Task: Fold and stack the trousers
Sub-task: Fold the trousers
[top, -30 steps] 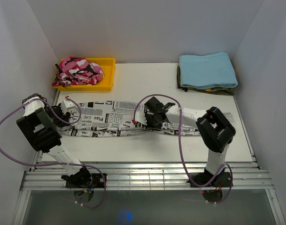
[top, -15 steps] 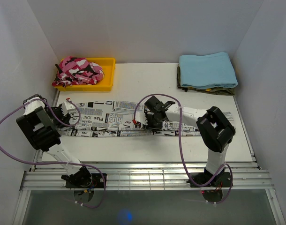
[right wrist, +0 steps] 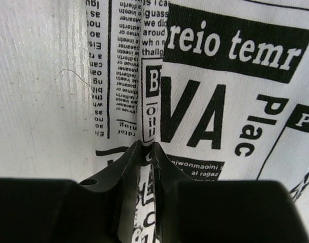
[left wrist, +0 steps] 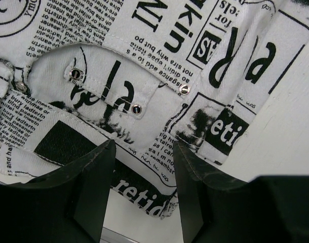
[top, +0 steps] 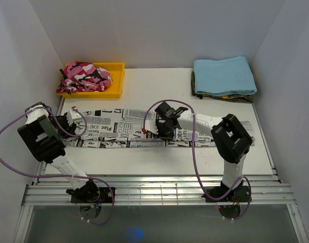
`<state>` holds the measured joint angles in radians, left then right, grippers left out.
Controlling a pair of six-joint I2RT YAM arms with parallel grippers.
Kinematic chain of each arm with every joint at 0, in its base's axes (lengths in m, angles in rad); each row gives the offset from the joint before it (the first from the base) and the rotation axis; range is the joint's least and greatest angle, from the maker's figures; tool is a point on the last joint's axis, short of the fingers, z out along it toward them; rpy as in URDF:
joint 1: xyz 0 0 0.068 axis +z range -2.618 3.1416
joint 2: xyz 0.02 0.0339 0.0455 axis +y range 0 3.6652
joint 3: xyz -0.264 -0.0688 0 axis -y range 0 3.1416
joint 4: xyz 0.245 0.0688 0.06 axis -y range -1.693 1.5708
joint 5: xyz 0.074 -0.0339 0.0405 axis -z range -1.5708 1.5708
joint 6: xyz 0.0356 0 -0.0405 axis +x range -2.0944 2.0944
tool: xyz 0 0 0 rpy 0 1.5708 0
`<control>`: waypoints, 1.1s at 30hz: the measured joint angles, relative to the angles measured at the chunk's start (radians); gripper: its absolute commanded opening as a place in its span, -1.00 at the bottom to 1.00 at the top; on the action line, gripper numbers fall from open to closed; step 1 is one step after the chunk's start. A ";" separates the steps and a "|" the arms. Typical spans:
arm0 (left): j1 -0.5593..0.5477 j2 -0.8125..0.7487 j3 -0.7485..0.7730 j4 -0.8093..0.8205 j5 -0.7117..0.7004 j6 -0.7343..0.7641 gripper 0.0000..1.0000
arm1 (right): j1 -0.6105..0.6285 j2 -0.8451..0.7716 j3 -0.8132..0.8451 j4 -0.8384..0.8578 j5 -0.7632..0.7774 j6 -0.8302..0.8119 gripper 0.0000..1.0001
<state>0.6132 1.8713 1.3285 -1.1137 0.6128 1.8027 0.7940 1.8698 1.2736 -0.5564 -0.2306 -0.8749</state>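
the soft, limp trousers (top: pixel 119 132) looked best gripped at the left waistband end, where the left gripper (left wrist: pixel 143 152) stood spread, while the right gripper (right wrist: pixel 146 147) pinched a fold mid-length.

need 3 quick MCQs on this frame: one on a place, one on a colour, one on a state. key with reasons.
1. The pink camouflage garment lies:
A) in the yellow tray
B) on the wall
C) on bare tabletop

2. The top cloth of the far-right stack is:
A) red
B) light blue
C) yellow

3. The left tool, at the left end of the trousers, is:
A) shut on fabric
B) out of view
C) open

Key:
1 A, it is heaped inside the tray's rim.
2 B, the top view shows light blue.
3 C, the left wrist view shows its fingers apart.
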 measured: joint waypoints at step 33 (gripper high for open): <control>0.000 -0.027 -0.061 0.012 -0.014 0.127 -0.05 | -0.040 0.014 0.060 -0.033 -0.005 0.003 -0.84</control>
<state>0.6132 1.8439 1.2678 -1.1015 0.5987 1.9301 0.7544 1.8835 1.3338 -0.5896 -0.2359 -0.8715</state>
